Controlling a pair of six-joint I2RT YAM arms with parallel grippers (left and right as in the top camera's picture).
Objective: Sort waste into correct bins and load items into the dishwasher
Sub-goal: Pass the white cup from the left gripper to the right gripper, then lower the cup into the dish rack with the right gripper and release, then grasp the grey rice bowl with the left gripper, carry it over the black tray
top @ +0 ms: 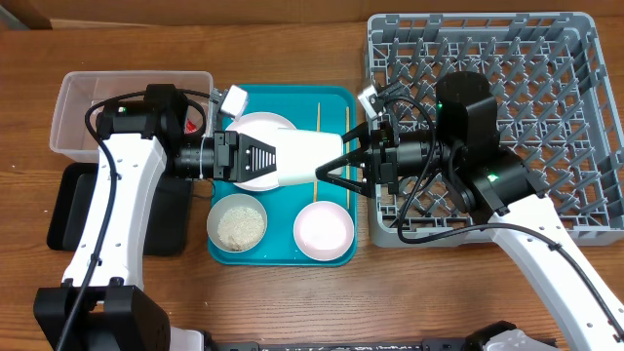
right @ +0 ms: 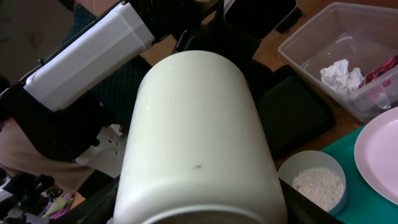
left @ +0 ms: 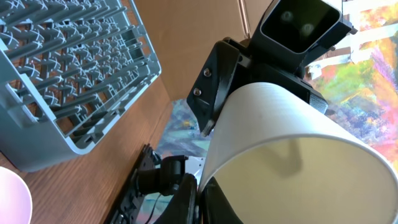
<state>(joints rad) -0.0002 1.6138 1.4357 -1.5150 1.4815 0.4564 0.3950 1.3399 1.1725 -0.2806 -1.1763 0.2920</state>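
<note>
A white cup (top: pixel 302 156) lies on its side in the air above the teal tray (top: pixel 336 97), between both grippers. My left gripper (top: pixel 255 156) is shut on the cup's rim (left: pixel 298 155), one finger inside (left: pixel 202 190). My right gripper (top: pixel 331 161) spans the cup's closed end (right: pixel 199 137), a finger against each side (right: pixel 199 214). On the teal tray lie a white plate (top: pixel 258 127), a bowl of white rice grains (top: pixel 238 224), an empty white bowl (top: pixel 324 231) and two chopsticks (top: pixel 318 115). The grey dish rack (top: pixel 546 97) stands at the right.
The clear tub (top: pixel 78 97) at the far left holds a white tissue wad (right: pixel 339 74) and a red wrapper (right: pixel 379 71). The black tray (top: pixel 68 210) lies in front of it. The rack's near corner shows in the left wrist view (left: pixel 62 74).
</note>
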